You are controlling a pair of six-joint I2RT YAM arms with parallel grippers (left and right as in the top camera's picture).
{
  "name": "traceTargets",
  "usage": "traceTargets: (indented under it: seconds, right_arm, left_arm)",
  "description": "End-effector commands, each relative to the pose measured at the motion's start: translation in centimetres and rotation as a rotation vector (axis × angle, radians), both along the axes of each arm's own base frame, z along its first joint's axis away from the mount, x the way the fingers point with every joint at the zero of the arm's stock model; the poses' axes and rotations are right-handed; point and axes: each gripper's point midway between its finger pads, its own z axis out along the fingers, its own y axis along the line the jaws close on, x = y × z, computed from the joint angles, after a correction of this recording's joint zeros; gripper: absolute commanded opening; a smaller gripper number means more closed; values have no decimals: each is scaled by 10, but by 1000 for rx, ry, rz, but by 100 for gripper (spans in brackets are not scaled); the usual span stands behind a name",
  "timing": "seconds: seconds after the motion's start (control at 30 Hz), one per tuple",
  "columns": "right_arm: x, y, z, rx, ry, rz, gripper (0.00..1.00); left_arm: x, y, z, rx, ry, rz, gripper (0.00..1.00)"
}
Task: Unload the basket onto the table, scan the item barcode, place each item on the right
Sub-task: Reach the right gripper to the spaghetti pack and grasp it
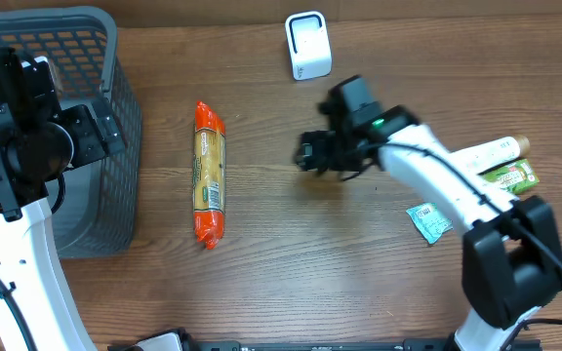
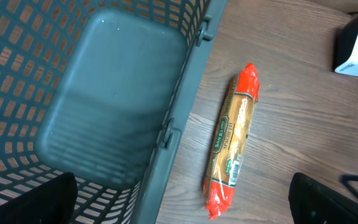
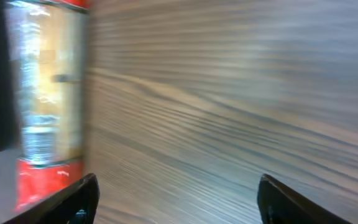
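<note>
Hovering over the brown wood-grain tabletop (image 1: 291,263), my right pincer (image 1: 310,154) is spread wide with nothing between its fingers; its wrist view is blurred. The long yellow plastic packet with orange-red ends (image 1: 208,175) lies flat on the wood to that pincer's left, apart from it, just beside the grey mesh plastic basket (image 1: 115,68). My left pincer (image 2: 188,202) hangs fully spread and empty above the basket's rim. The small white boxy scanner (image 1: 307,45) stands near the far edge. A white tube (image 1: 486,154), green packet (image 1: 510,175) and teal sachet (image 1: 429,222) lie at right.
</note>
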Motion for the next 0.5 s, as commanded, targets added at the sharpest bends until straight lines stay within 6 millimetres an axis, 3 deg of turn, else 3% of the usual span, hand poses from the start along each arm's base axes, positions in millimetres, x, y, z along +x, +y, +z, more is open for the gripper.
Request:
traceTargets:
  seconds: [0.0, 0.2, 0.47]
  right_arm:
    - [-4, 37, 3, 15, -43, -31, 85]
    - [-11, 93, -10, 25, -155, 3, 100]
    - [-23, 140, -35, 57, -171, 39, 100]
  left_arm:
    - [2, 0, -1, -8, -1, 3, 100]
    - [2, 0, -1, -8, -1, 3, 99]
    - [2, 0, -1, -8, -1, 3, 100]
